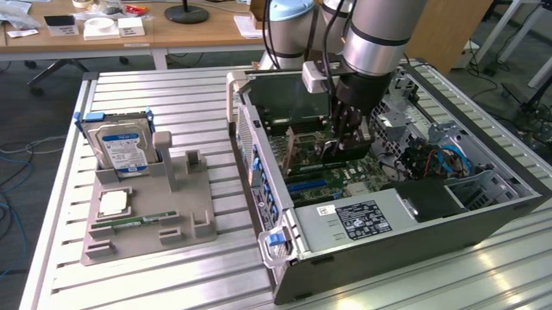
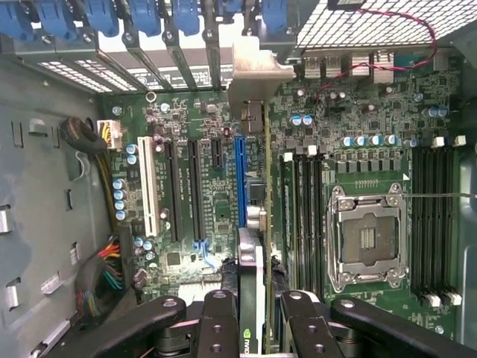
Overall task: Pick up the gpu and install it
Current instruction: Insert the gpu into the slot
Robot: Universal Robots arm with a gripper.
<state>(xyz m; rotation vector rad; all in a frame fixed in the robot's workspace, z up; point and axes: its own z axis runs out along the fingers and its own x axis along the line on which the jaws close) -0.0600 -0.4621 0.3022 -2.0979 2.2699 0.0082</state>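
Grey case: the computer case [image 1: 388,239] lies open on the tabletop [image 1: 155,278], with the green main board [image 2: 209,194] inside it.
Case holds: long slots, one bright blue slot [image 2: 240,179], black memory slots, a square metal chip socket [image 2: 367,237] and bundles of coloured wires [image 2: 104,280].
Tray: a grey tray [image 1: 147,219] sits at the exterior view's left of the case, well apart from it.
Tray holds: a silver hard drive [image 1: 121,148] with a blue and white label stands upright, and a small green memory stick [image 1: 138,219] lies flat near a square chip [image 1: 114,203].
Gpu: the gpu [image 1: 298,152] is a thin green-brown card with a shiny metal end [image 2: 257,71]. It stands on its edge inside the case, over the main board, just beside the blue slot.
Hand: the black hand [image 2: 257,309] is down inside the case. Its fingers [image 2: 220,324] are partly apart and squeeze the gpu from both sides.
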